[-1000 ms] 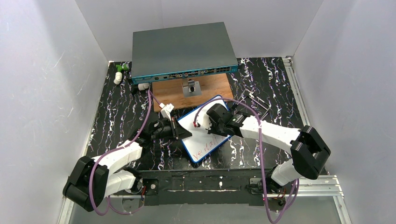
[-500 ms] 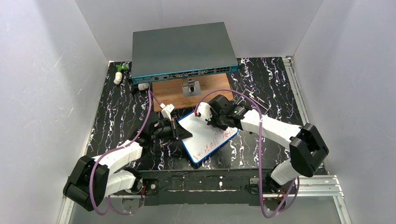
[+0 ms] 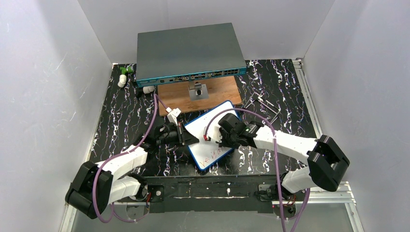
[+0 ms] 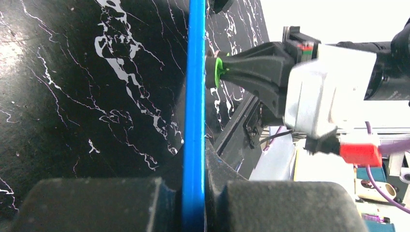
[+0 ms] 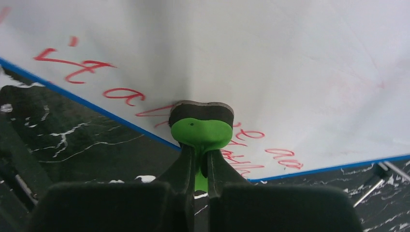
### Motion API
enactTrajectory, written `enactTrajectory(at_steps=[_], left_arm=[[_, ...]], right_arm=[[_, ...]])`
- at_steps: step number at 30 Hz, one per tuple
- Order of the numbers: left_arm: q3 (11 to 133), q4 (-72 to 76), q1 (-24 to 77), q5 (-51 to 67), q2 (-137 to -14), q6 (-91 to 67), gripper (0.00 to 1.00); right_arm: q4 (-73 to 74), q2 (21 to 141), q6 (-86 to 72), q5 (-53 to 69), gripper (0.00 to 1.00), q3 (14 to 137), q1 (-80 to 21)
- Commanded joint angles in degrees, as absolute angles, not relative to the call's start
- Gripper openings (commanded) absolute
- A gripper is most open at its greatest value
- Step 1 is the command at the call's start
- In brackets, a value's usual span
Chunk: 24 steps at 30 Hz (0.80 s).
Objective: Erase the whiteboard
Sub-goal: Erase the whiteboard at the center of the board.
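Your left hand (image 3: 183, 134) is gripping the whiteboard (image 3: 198, 126) by its left edge. In the left wrist view the thin blue frame (image 4: 194, 96) is running straight up between the two dark fingers (image 4: 96, 205), which are closing tight on it from both sides.

The whiteboard is lying at an angle in the middle of the dark marbled surface (image 3: 280, 87). Its far corner is sitting near the wooden board (image 3: 220, 89), with the grey switch (image 3: 188, 53) behind that.

Your right hand (image 3: 212, 137) is reaching in over the whiteboard's near half. Its fingers are pinched narrow on the green handle of an eraser (image 5: 200, 123), and you are pressing the dark pad flat against the white face (the left wrist camera is catching the same contact from the side, green handle meeting the frame line).

Red writing (image 5: 87, 70) is showing along the whiteboard's near long edge. It is running on both sides of the eraser, and some letters are passing under the pad. The area beyond the eraser is looking mostly white, with only faint pink smears towards the right of the right wrist view.

From above, the red letters (image 3: 213, 153) are sitting near the whiteboard's near corner, just below your right hand. Both purple cables are looping loosely over the arms.
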State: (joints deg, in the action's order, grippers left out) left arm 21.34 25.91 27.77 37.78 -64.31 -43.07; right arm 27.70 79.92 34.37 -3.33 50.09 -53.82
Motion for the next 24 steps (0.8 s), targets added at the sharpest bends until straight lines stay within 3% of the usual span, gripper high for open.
enactTrajectory(at_steps=[1,8,16,24], left_arm=[[21.66,25.18,28.74,42.29,-62.2,-42.54,0.0],[21.96,26.27,28.74,42.06,-63.11,-42.99,0.0],[21.8,26.24,28.75,41.58,-62.53,-43.1,0.0],[21.49,25.49,28.75,41.95,-61.45,-41.84,0.0]], right_arm=[[21.89,81.77,30.79,-9.63,0.01,51.3,-48.09],[22.7,81.8,29.34,-7.9,0.01,51.94,-46.44],[24.69,81.06,31.3,-1.91,0.01,51.86,-53.99],[21.02,81.03,29.66,-9.07,0.01,51.24,-45.17]])
